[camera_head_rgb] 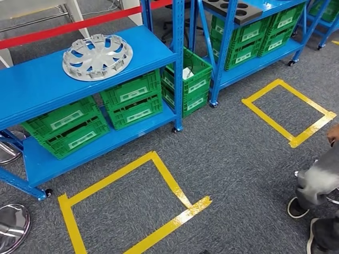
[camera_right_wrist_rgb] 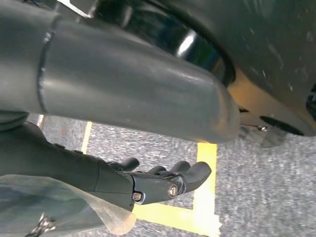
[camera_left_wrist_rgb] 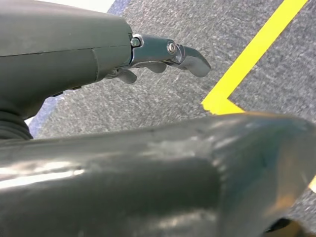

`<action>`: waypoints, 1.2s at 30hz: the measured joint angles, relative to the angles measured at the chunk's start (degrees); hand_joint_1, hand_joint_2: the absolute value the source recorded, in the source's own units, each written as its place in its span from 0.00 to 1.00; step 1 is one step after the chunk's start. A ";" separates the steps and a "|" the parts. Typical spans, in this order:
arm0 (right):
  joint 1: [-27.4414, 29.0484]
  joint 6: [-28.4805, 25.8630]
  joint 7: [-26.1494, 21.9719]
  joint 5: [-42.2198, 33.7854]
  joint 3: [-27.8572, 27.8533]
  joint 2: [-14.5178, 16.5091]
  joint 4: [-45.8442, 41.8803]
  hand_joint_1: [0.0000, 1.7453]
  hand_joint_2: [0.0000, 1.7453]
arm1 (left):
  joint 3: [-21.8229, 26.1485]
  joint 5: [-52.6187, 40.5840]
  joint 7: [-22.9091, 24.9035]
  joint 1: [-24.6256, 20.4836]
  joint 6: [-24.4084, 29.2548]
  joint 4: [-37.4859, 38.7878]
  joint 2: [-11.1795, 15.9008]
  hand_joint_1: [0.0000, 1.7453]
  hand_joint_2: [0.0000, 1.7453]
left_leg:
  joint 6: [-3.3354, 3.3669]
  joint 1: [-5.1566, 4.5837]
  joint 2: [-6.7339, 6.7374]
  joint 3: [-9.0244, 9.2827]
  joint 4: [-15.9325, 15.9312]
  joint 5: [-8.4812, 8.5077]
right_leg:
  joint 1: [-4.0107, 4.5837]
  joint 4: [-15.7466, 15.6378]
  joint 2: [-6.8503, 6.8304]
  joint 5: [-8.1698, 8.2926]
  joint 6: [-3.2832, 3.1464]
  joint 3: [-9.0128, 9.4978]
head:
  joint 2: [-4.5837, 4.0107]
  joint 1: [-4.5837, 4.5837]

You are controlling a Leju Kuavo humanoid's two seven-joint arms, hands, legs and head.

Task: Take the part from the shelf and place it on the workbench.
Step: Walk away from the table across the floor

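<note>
Grey carpet [camera_head_rgb: 240, 159] is being crossed by yellow tape squares [camera_head_rgb: 132, 206], one in front of the near blue shelf [camera_head_rgb: 36, 84] and a second [camera_head_rgb: 287, 111] further off toward the right. On the shelf's top board, toward its rear edge and nearer its right end, the part [camera_head_rgb: 97, 56], a silver wheel cover, is being carried flat. Green crates [camera_head_rgb: 132, 98] are being kept on the lower board, and another green crate [camera_head_rgb: 192, 79] is being held between this shelf and a second blue shelf [camera_head_rgb: 256, 32] behind it, where more crates are being stored. A red barrier strip [camera_head_rgb: 72, 25] is being stretched along the back. At the right edge of the head view, a person's leg and shoes [camera_head_rgb: 315, 196] are being shown. The left hand [camera_left_wrist_rgb: 164, 54] is being held above the carpet near a yellow tape corner, fingers extended and spread, with nothing grasped. The right hand [camera_right_wrist_rgb: 164, 180] is likewise being hung over carpet and tape, fingers loosely stretched out and released, nothing being gripped.
</note>
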 joint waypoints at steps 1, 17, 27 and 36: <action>0.21 0.08 -0.33 0.10 0.00 -0.02 0.01 0.00 0.00 | 0.22 0.21 -0.07 0.01 0.04 0.01 0.00 0.00 0.00 | 0.32 -0.16 0.07 0.98 -2.36 0.51 | 0.06 -0.04 -0.05 -0.31 0.30 0.17 | 0.00 -0.05; 0.77 0.86 -0.21 1.58 0.21 -0.88 0.09 0.00 0.00 | 1.14 0.30 -0.40 -0.10 0.09 0.03 -0.35 0.00 0.00 | 1.38 -0.04 -3.31 6.24 -5.98 -3.51 | -0.25 1.07 3.23 3.79 1.69 -4.94 | 0.00 0.06; 0.92 1.24 0.09 1.59 0.33 -0.98 0.11 0.00 0.00 | 1.15 0.12 -0.40 -0.04 0.02 0.03 -0.30 0.00 0.00 | -0.95 0.30 -0.16 -3.49 10.41 -8.10 | -0.40 -0.48 -1.80 0.81 -0.14 -0.62 | 0.00 -0.30; 0.29 1.79 0.65 1.20 0.32 -0.98 0.11 0.00 0.00 | 1.19 -0.16 -0.38 0.20 -0.03 0.05 -0.22 0.00 0.00 | 1.86 -0.81 2.93 2.33 -4.96 -0.37 | 0.25 -1.18 -5.43 -2.92 1.68 3.49 | -0.01 -0.23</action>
